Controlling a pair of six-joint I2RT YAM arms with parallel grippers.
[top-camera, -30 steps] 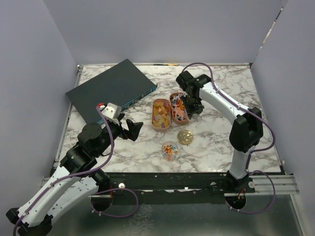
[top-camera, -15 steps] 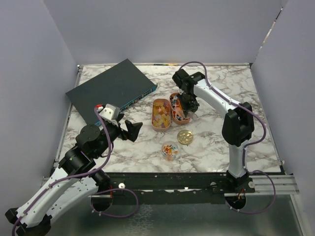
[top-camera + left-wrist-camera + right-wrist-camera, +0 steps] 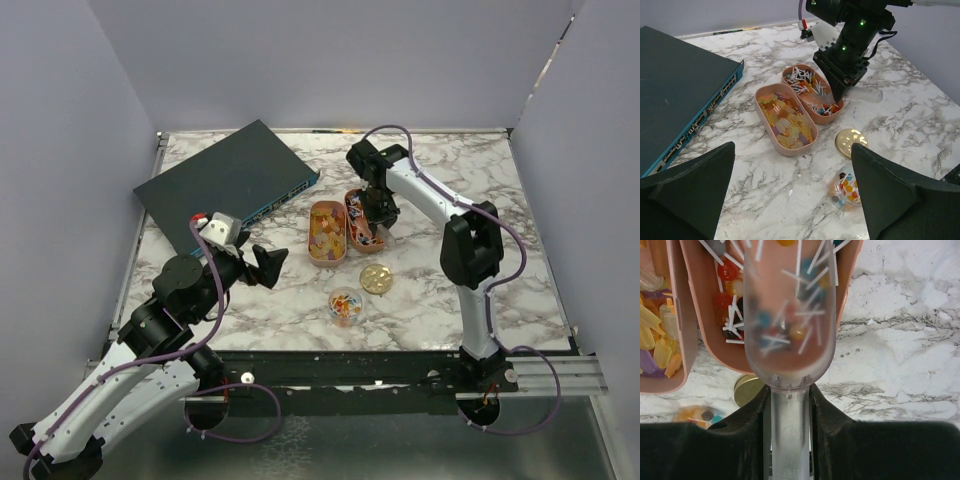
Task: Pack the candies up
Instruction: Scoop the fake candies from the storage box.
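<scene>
Two oval peach trays lie side by side at mid-table. The left tray [image 3: 327, 232] holds orange-yellow candies [image 3: 785, 119]. The right tray [image 3: 360, 220] holds mixed red, orange, blue and black candies [image 3: 727, 290] with small white sticks. My right gripper [image 3: 378, 222] is shut on the handle of a clear plastic scoop [image 3: 790, 325], whose bowl lies in the right tray with several candies in it. My left gripper [image 3: 792, 200] is open and empty, high over the table near a small clear jar [image 3: 847, 186] with a few candies inside.
A round gold lid [image 3: 376, 278] lies on the marble between the trays and the jar [image 3: 345, 305]. A flat dark network switch [image 3: 225, 180] lies at the back left. Grey walls enclose the table on three sides.
My right gripper has shifted a little left and back over the right tray with the scoop. My left arm has barely moved.
</scene>
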